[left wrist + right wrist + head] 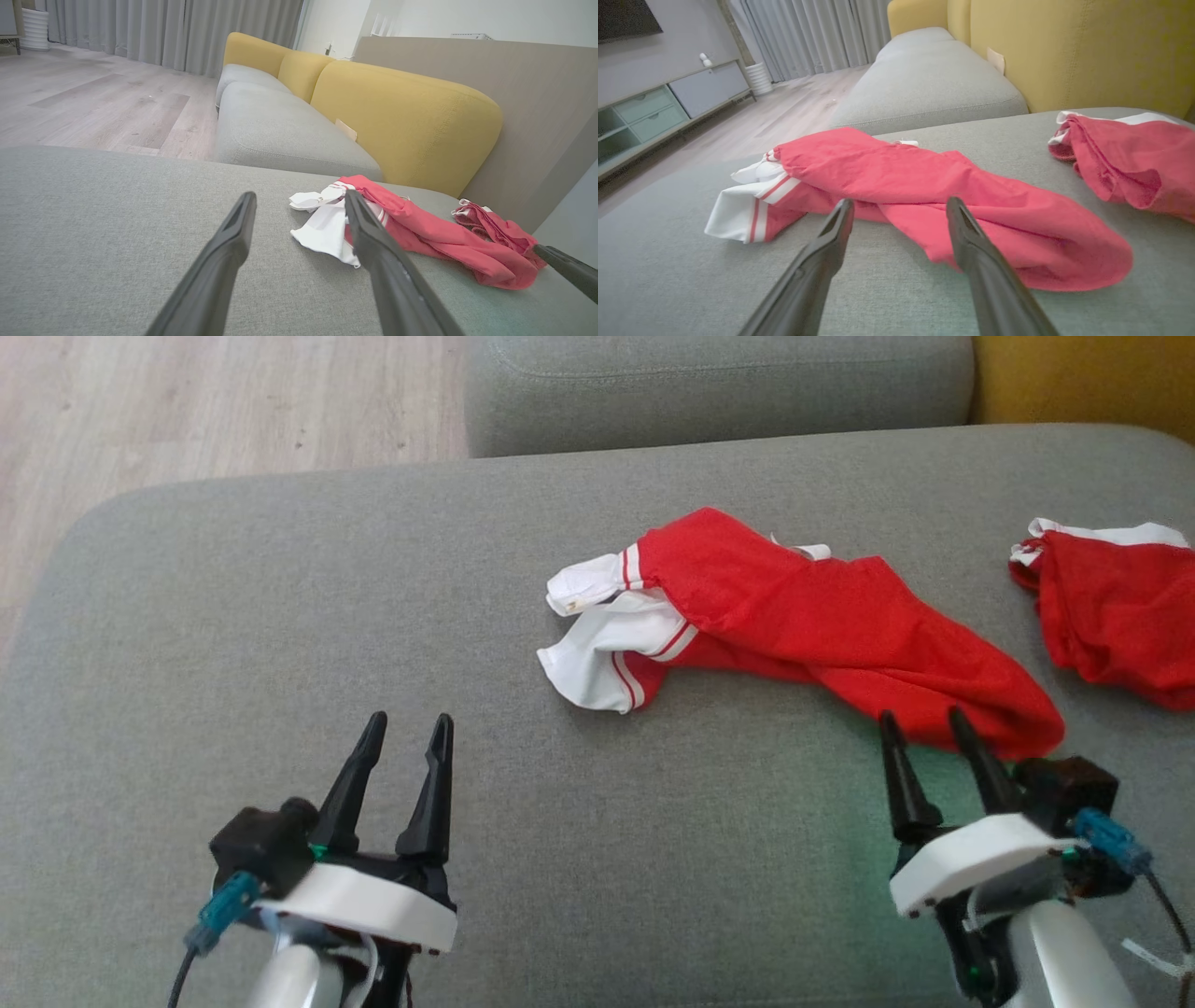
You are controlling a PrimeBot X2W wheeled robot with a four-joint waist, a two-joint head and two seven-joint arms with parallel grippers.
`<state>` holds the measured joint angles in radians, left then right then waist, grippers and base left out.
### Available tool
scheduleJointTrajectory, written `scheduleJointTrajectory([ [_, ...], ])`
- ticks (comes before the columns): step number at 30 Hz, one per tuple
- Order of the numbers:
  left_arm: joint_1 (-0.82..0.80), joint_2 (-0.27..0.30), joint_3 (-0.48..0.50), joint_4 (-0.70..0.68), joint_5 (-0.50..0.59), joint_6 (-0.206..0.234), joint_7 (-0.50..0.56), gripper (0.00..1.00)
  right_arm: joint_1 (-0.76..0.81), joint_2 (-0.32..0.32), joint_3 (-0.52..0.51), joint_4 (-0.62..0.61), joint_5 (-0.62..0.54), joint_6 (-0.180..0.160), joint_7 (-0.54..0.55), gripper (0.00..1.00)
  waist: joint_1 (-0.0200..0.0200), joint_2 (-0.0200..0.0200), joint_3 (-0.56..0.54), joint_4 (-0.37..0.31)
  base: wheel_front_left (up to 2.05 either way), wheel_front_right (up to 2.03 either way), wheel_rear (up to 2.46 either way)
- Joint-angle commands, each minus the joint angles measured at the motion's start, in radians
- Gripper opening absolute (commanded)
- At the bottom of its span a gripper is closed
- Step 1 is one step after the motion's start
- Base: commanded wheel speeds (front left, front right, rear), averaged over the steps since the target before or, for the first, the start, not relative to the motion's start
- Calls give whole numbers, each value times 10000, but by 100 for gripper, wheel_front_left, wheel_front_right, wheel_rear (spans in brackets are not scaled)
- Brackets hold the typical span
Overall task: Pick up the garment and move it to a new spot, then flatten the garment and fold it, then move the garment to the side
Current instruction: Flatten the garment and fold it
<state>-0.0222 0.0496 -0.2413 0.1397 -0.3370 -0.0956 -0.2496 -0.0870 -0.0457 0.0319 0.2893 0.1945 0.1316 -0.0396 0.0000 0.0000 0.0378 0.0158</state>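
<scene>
A red garment (822, 616) with white, red-striped sleeves lies crumpled in a long bunch on the grey sofa cushion (373, 616); it also shows as the garment (420, 233) and the garment (924, 186). My right gripper (924, 723) stands open just in front of the garment's near red end, nothing between its fingers; the right gripper (900, 207) points at the red cloth. My left gripper (409, 723) is open over bare cushion, well left of the white sleeves, and the left gripper (300, 200) holds nothing.
A second red and white garment (1111, 607) lies bunched at the cushion's right edge. Another grey seat (719, 383) and yellow backrests (402, 112) stand behind. Wooden floor (187, 401) lies past the cushion's far left edge.
</scene>
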Motion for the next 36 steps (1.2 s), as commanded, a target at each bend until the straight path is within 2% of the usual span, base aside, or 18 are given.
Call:
scheduleJointTrajectory([
  [1,-345,7,380,-351,48,47,-122,100,-329,-49,304,-470,89,-9,-151,100,0,0,23,-17,0,0,0],
  [8,-463,7,259,-361,8,40,-122,100,-389,-47,691,-797,246,-9,-191,100,0,0,136,157,0,0,0],
  [15,-510,7,138,-326,-49,51,-122,100,-865,-46,1248,-738,415,-9,13,100,0,0,293,631,0,0,0],
  [25,-711,7,-196,-194,-199,119,-122,100,-2281,-46,2192,668,518,-9,509,100,0,0,693,1642,0,0,0],
  [31,-801,7,-246,-199,-243,128,-122,100,-3190,-86,2868,1724,-514,-9,654,100,0,0,921,2050,0,0,0],
  [36,-929,7,-368,-226,-318,149,-122,100,-4097,-524,3174,3085,-1805,-9,554,100,0,0,1131,2383,0,0,0],
])
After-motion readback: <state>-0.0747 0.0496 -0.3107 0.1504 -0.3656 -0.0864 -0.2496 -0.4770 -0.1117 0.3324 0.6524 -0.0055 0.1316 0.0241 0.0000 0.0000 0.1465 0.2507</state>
